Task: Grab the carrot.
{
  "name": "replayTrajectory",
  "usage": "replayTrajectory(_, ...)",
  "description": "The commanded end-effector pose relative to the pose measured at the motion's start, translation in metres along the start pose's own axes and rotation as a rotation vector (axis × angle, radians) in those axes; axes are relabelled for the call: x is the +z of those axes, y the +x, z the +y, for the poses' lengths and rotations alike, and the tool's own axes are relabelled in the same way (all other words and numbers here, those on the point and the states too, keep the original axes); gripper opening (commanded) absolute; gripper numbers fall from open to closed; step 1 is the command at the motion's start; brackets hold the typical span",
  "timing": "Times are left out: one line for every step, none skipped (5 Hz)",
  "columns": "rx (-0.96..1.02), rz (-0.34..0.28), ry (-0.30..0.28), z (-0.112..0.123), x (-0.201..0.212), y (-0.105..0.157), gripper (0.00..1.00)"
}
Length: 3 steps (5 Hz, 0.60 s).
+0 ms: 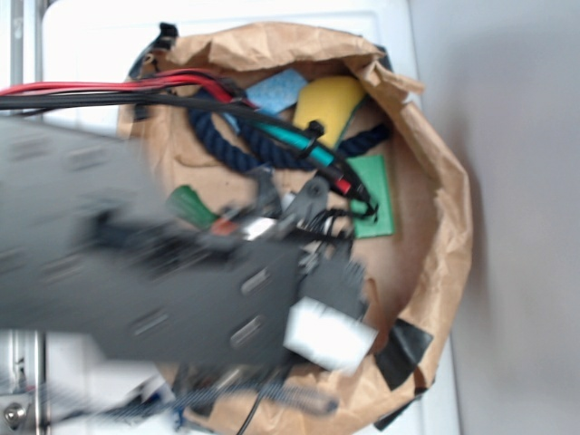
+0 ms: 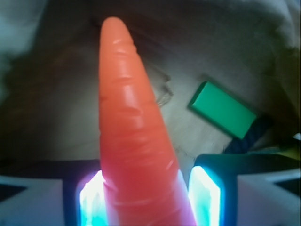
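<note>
The carrot [image 2: 131, 132] fills the middle of the wrist view, glossy orange, its thick end near the camera and its tapered tip pointing away. My gripper [image 2: 148, 193] is shut on it: the left glowing pad [image 2: 91, 200] presses its side and the right pad [image 2: 204, 197] sits at its other side. In the exterior view only the carrot's dark green leafy top [image 1: 188, 205] shows beside the blurred arm; the jaws are hidden there.
Everything lies inside a crumpled brown paper bag [image 1: 449, 217]. A flat green block [image 2: 223, 109] [image 1: 373, 195] rests right of the carrot. A dark blue rope [image 1: 227, 149], a yellow sponge [image 1: 328, 104] and a light blue piece [image 1: 276, 91] lie at the far side.
</note>
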State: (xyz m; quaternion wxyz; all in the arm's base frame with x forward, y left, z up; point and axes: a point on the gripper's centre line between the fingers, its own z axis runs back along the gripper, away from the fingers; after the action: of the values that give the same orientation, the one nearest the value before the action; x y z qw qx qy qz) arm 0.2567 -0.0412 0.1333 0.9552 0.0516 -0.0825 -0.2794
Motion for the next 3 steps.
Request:
replayTrajectory(0.147,0.041,0.229,-0.023,0.042,0.011,0.0)
replayTrajectory(0.336,0.249,0.313,-0.008,0.032,0.018,0.0)
replayTrajectory(0.566,0.354,0.331,0.011,0.027,0.024,0.0)
